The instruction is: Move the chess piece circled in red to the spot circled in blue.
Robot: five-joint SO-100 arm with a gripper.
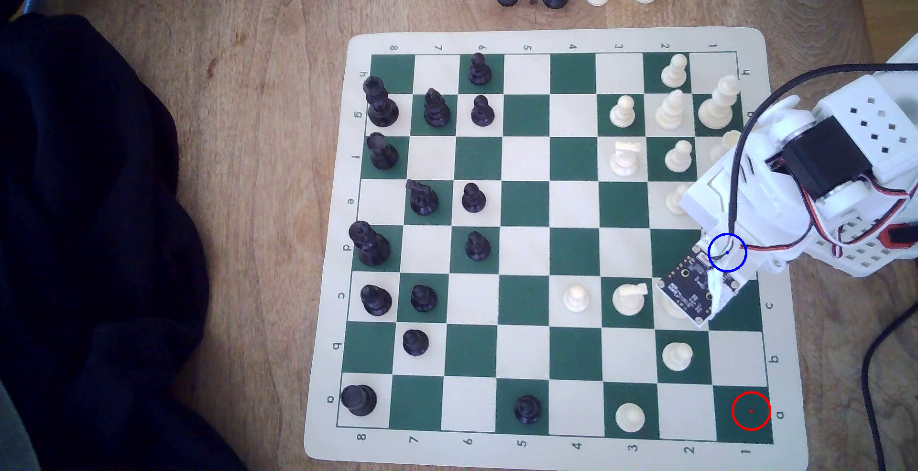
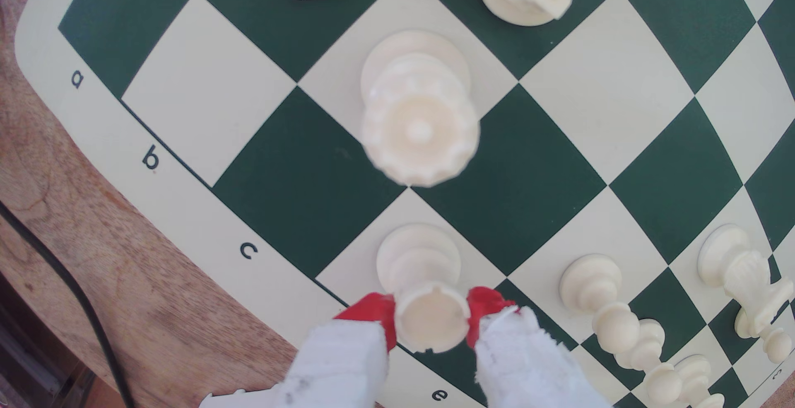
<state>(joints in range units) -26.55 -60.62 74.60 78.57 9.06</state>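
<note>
In the wrist view the chess piece (image 2: 431, 322), a cream rook with a hollow notched top, stands upright with its base on a light square (image 2: 352, 261) at the board's edge between rows c and e. My gripper (image 2: 430, 314) is shut on its top, one red pad (image 2: 374, 311) touching each side. In the exterior view the blue-circled spot (image 1: 727, 252) is covered by my white wrist (image 1: 715, 203), which hides the rook. The red circle (image 1: 751, 411) marks a bare dark green corner square.
A tall cream queen (image 2: 419, 132) stands one square from the rook, with a cream pawn (image 2: 593, 287) and other cream pieces close beside it. Black pieces fill the exterior view's left side of the board (image 1: 526, 39). A black cable (image 1: 874, 352) runs along the exterior view's right.
</note>
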